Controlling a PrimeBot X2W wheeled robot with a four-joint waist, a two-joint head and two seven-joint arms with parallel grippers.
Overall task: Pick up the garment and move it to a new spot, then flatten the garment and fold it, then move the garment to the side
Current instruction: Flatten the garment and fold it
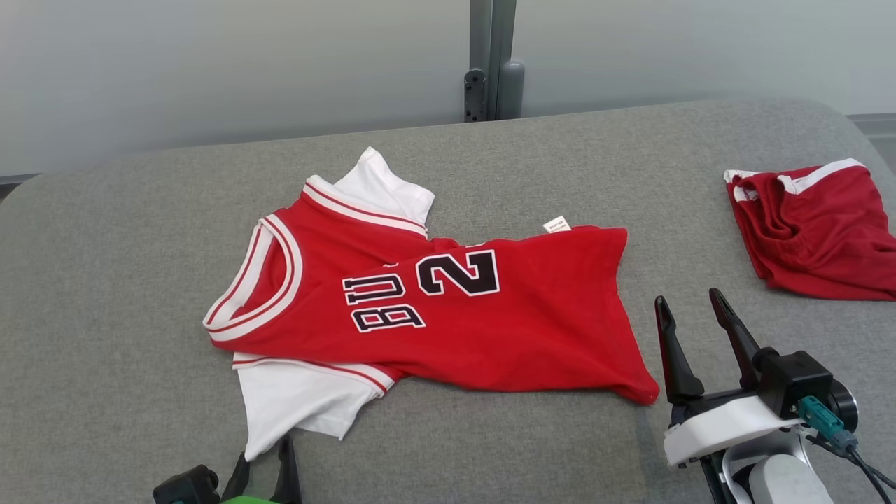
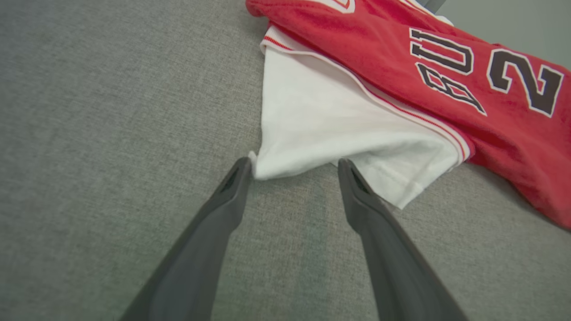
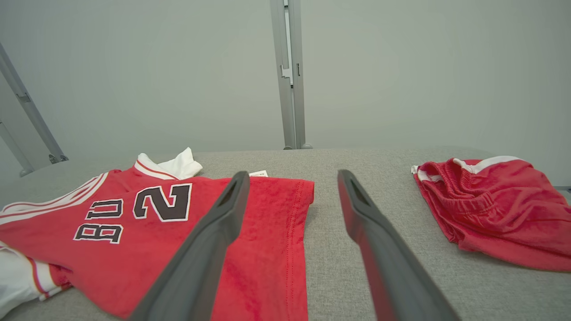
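Two garments lie on the grey padded surface (image 1: 112,280).

Head view: a red jersey (image 1: 448,315) with black "BU" and "2" lettering lies near the middle of the surface, spread but not smooth. Its neckline is toward the robot's left and its hem toward the right. A white sleeve (image 1: 301,399) sticks out on the near side and another on the far side, and a small label (image 1: 557,224) shows at the far edge. Red shorts (image 1: 819,231) lie bunched at the far right, well apart from the jersey. The left gripper (image 1: 264,449) is at the bottom edge, just beside the near sleeve. The right gripper (image 1: 689,297) stands near the jersey's hem corner with its fingers spread and nothing between them. A metal post (image 1: 492,59) stands behind the surface.

Left wrist view: the left gripper (image 2: 294,161) has its fingers apart and low over the surface. Its tips are at the hem of the white sleeve (image 2: 321,120), with the sleeve corner touching one tip. Nothing is clamped.

Right wrist view: the right gripper (image 3: 292,174) is spread wide and empty. The jersey (image 3: 134,236) is below and to that view's left, and the shorts (image 3: 499,205) are at its right.
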